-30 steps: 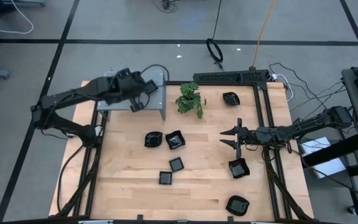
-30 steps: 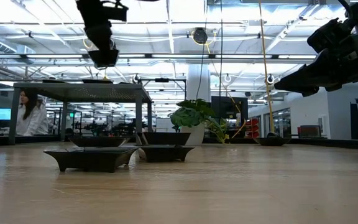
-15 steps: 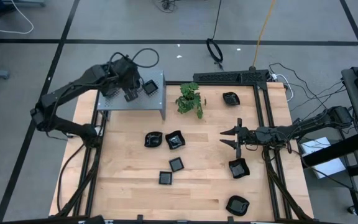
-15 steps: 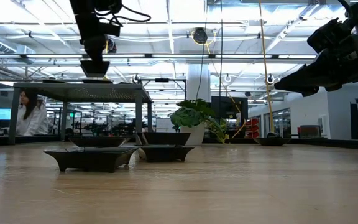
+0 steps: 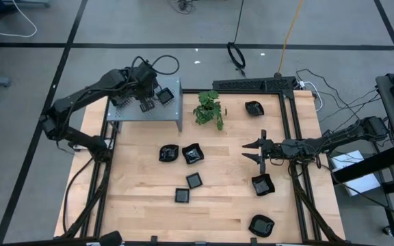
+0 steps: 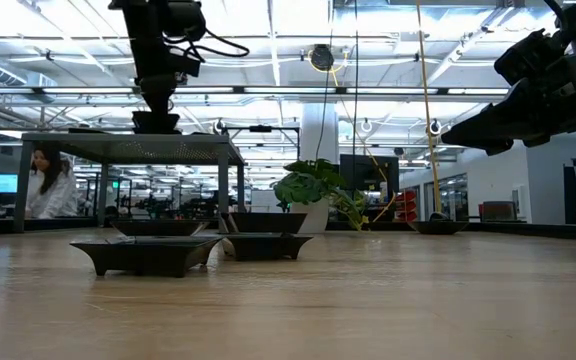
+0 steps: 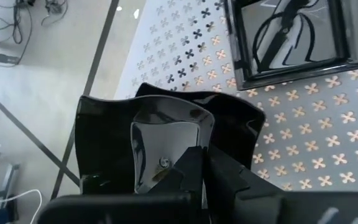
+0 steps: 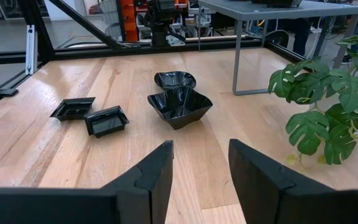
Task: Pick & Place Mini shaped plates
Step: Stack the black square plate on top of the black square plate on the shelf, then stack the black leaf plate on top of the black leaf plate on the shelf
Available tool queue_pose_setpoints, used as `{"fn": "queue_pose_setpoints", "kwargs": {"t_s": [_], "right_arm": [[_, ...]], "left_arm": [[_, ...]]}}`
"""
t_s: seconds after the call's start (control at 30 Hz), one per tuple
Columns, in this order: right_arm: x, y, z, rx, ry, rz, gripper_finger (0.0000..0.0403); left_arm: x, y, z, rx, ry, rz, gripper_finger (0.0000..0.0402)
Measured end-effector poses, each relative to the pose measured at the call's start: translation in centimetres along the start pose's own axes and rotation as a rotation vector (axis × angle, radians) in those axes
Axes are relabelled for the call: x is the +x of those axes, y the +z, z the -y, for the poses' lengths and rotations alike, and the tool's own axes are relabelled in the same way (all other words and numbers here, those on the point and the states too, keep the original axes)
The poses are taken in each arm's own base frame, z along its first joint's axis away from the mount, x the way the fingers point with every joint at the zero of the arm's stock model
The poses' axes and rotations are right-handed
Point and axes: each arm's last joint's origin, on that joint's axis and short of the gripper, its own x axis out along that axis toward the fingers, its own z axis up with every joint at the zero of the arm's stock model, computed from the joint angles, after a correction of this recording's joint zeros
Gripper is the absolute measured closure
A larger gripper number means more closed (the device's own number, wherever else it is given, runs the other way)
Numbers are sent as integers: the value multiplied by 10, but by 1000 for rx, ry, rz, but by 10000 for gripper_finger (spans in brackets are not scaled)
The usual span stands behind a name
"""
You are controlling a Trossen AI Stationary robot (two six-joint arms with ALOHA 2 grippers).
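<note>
My left gripper (image 5: 146,103) is over the grey perforated shelf (image 5: 132,113) at the far left, shut on a wavy-edged black mini plate (image 7: 166,140). A square plate (image 7: 291,37) lies flat on the shelf beside it. In the low view the held plate (image 6: 156,122) is at or just above the shelf top; which, I cannot tell. My right gripper (image 5: 260,152) hangs open over the table's right part, with a plate (image 5: 262,184) on the table on its near side. Two wavy plates (image 8: 179,106) and two square ones (image 8: 106,120) lie mid-table. My left gripper pinches the wavy plate's wall (image 7: 211,144) between its two fingers, on the side nearest the wrist. The fingers (image 7: 191,167) slant down from above. The plate sits level, hollow side up, low over the shelf.
A small green potted plant (image 5: 209,109) stands just right of the shelf. More black plates lie at the far right (image 5: 254,108) and the near right (image 5: 261,225). A black frame (image 5: 255,84) runs along the table's far and right edges.
My left gripper has swung from the shelf's near edge farther over the shelf, toward the table's far edge, and has sunk and turned. The wavy plate went with it and is now low over the shelf top beside the square plate.
</note>
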Motion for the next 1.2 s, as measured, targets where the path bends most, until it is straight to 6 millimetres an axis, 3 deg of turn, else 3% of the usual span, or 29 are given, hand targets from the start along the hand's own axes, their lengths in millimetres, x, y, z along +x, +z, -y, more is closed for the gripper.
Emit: {"fn": "queue_pose_setpoints", "kwargs": {"t_s": [0.57,0.97,1.2], "right_arm": [[0,0,0,0,0,0,259],[0,0,0,0,0,0,259],[0,0,0,0,0,0,257]], "left_arm": [[-1,0,2,-68,1,3,374],[-2,0,2,-72,2,7,270],[-15,0,9,-61,22,47,248]]}}
